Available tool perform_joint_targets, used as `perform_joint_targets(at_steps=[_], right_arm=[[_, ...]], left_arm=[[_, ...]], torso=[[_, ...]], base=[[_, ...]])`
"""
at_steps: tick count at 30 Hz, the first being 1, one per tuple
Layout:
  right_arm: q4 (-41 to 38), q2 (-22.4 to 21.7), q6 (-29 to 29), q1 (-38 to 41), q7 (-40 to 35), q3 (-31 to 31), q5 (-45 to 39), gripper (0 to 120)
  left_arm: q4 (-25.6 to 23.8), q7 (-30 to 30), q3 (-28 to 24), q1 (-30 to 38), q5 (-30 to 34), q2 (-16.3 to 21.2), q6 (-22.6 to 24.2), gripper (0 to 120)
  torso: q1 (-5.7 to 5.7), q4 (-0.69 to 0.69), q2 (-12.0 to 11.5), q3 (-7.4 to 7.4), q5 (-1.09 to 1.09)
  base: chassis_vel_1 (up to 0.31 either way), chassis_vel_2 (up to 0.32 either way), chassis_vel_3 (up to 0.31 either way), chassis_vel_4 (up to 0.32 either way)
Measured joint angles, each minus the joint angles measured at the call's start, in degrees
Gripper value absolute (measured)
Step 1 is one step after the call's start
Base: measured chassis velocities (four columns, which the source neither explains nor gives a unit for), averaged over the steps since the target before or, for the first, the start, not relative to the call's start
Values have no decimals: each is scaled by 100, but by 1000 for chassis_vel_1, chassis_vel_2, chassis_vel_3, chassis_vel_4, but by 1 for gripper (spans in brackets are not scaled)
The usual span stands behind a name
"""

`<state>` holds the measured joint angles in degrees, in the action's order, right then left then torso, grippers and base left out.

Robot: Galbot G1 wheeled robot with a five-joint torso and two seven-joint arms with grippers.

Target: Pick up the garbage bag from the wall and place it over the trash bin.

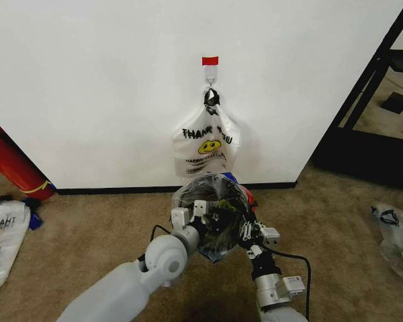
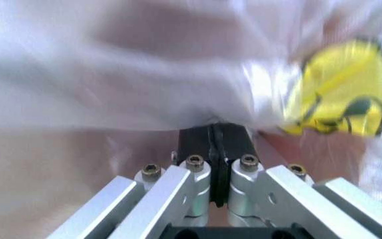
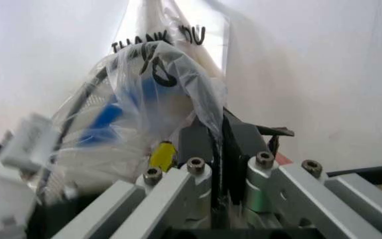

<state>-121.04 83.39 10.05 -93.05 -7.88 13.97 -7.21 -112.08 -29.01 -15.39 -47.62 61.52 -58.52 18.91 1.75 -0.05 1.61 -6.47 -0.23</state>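
A: What's the room like?

B: A plain white wall with a black baseboard runs across the back, above tan carpet. A red tape square sits on the wall with a metal hook just under it.

A: And the garbage bag?

B: The garbage bag is thin, clear-white plastic stretched over the top of the trash bin, whose dark mesh shows through the film. In the right wrist view the film is crinkled, with blue pieces and a yellow patch showing through it. A second printed bag, with "THANK YOU" and a yellow smiley, hangs from the hook directly behind the bin.

A: The grippers?

B: The left gripper is inside the bin's opening, jaws closed together and pushing against the bag film, as its wrist view shows. The right gripper is at the right rim, closed on the plastic.

A: Room around it?

B: Open carpet to either side of the bin. A red cylinder leans at the far left by the wall, a flat printed bag lies on the floor near it, another crumpled bag lies at the far right, and a black frame stands at the wall's right end.
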Motion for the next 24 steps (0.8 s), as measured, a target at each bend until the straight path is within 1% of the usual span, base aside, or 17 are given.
perform_joint_targets(at_steps=[4, 12, 14, 16, 20, 24], right_arm=[[27, 17, 35, -13, 1, -17, 84, 1], [-60, 37, 36, -47, 7, -108, 84, 1], [-132, 22, 29, -121, 26, -142, 29, 1], [-173, 3, 16, -156, 39, -155, -38, 1], [-174, -13, 1, -128, 33, -124, -77, 1], [-34, -19, -16, 45, -39, -16, -77, 1]], left_arm=[[4, -71, 17, 77, -55, -19, -43, 0], [357, -105, -342, 300, -74, -322, -50, 0], [594, -103, -494, 391, -149, -467, -50, 0], [763, -100, -552, 451, -189, -524, -50, 0], [849, -89, -566, 476, -207, -490, -54, 0], [516, -87, -450, 327, -199, -215, -50, 0]], torso=[[0, 0, 0, 0, 0], [0, 0, 0, 0, 0], [0, -1, 0, 0, 1], [0, -2, 0, 0, 0], [0, -1, 0, 0, 0], [0, 0, 0, 0, 0]], base=[[0, 0, 0, 0], [0, 0, 0, 0], [0, 0, 0, 0], [0, 0, 0, 0], [0, 0, 0, 0], [0, 0, 0, 0]])
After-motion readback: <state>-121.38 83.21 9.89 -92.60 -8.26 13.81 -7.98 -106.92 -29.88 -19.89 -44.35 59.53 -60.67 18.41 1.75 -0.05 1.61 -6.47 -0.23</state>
